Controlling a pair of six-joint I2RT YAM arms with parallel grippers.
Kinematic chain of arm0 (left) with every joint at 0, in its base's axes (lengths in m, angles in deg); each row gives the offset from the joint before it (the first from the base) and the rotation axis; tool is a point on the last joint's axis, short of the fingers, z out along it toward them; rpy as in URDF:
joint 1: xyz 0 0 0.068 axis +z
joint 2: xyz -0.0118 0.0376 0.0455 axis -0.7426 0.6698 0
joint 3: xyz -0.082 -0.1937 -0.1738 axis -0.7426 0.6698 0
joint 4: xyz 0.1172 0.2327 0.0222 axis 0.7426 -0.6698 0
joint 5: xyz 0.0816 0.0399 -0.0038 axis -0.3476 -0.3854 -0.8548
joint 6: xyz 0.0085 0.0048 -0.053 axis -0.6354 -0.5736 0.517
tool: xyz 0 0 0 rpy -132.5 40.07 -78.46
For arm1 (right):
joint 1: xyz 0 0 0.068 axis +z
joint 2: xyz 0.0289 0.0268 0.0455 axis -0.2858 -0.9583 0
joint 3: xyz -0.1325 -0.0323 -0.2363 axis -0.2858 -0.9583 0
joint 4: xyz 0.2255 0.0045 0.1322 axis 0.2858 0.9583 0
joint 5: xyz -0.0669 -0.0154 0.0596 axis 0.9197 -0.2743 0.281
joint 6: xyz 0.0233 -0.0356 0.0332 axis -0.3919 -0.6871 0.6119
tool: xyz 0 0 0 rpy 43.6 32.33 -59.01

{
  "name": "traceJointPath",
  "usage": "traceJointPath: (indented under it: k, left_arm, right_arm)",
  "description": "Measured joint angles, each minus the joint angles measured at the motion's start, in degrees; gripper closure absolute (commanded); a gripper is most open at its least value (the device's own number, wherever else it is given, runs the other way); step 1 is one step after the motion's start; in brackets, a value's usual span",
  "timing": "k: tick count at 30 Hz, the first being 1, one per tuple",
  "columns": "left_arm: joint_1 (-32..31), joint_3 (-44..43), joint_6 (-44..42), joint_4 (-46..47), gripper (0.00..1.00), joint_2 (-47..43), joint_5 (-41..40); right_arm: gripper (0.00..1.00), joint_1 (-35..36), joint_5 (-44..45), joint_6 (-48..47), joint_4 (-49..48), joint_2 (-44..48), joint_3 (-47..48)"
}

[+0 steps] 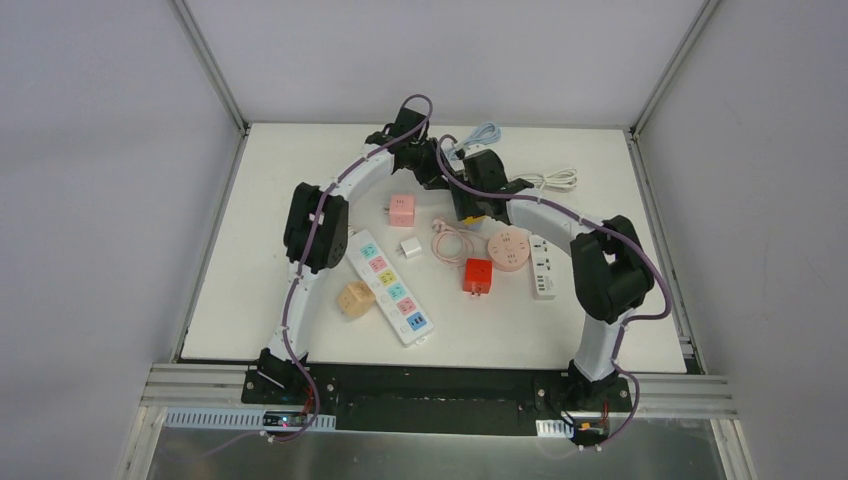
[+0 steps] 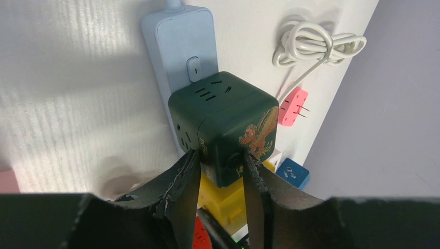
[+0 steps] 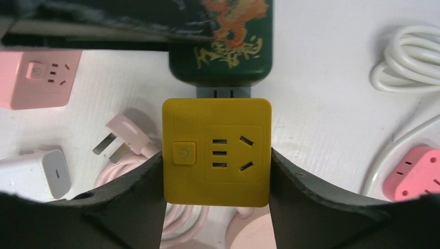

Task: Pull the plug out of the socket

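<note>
- The left gripper [image 2: 220,162] had its jaws drawn in narrow around the near lower end of the dark green cube [image 2: 223,119], with a finger [image 2: 184,176] pressed against each side
- The dark green cube, marked with a gold dragon, lay partly over a pale blue power strip [image 2: 174,46] at the far side of the table [image 1: 300,170]
- The right gripper [image 3: 217,174] stood about half open, clamped on the yellow cube socket [image 3: 217,153], its fingers [image 3: 148,181] touching both side faces
- The pale blue power strip showed between the yellow cube socket and the dark green cube, the two nearly touching
- A coiled white cable [image 2: 316,44] and a pink plug [image 2: 291,106] lay nearby
</note>
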Motion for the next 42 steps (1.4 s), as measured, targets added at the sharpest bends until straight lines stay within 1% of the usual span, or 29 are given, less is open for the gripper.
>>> traceJointPath:
  k: [4, 8, 9, 14, 20, 23, 30, 32, 36, 42]
  left_arm:
    - [-0.26, -0.42, 0.00, 0.48, 0.73, 0.11, 0.20]
    - [-0.50, -0.72, -0.11, 0.48, 0.73, 0.13, 0.15]
    - [-0.50, -0.72, -0.22, 0.33, 0.74, 0.15, 0.17]
    - [-0.39, -0.85, -1.11, -0.15, 0.75, 0.15, 0.15]
    - [-0.33, -0.76, -1.33, 0.17, 0.75, 0.15, 0.15]
    - [-0.33, -0.31, -1.31, 0.39, 0.75, 0.15, 0.20]
    - [0.15, 0.42, -1.31, 0.20, 0.73, 0.00, 0.46]
    - [0.15, 0.44, -1.36, 0.22, 0.73, 0.00, 0.61]
    - [0.15, 0.07, -1.60, -0.04, 0.73, 0.17, 1.42]
    - [0.15, -0.96, -1.97, -0.48, 0.73, 0.98, 2.14]
  right_arm:
    - [1.00, -2.84, -1.90, -0.74, -0.07, 1.33, -0.17]
    - [1.00, -2.91, -1.84, -1.27, 0.24, 1.53, -0.11]
    - [1.00, -2.80, -1.68, -0.28, 0.46, 1.46, -0.09]
    - [1.00, -4.66, -9.99, 8.72, 3.74, 0.31, 1.86]
    - [1.00, -5.68, -13.49, 13.27, 6.36, -1.55, 3.89]
    - [1.00, -5.01, -12.48, 12.76, 7.76, -2.38, 4.98]
    - [1.00, 0.46, -1.55, 6.93, 7.34, -2.80, 5.49]
    - [1.00, 1.20, 0.07, 6.45, 6.97, -2.80, 5.27]
    - [1.00, 1.20, 0.42, 6.32, 5.97, -2.60, 4.61]
    - [1.00, -1.51, -2.03, 5.64, 5.27, -2.14, 4.31]
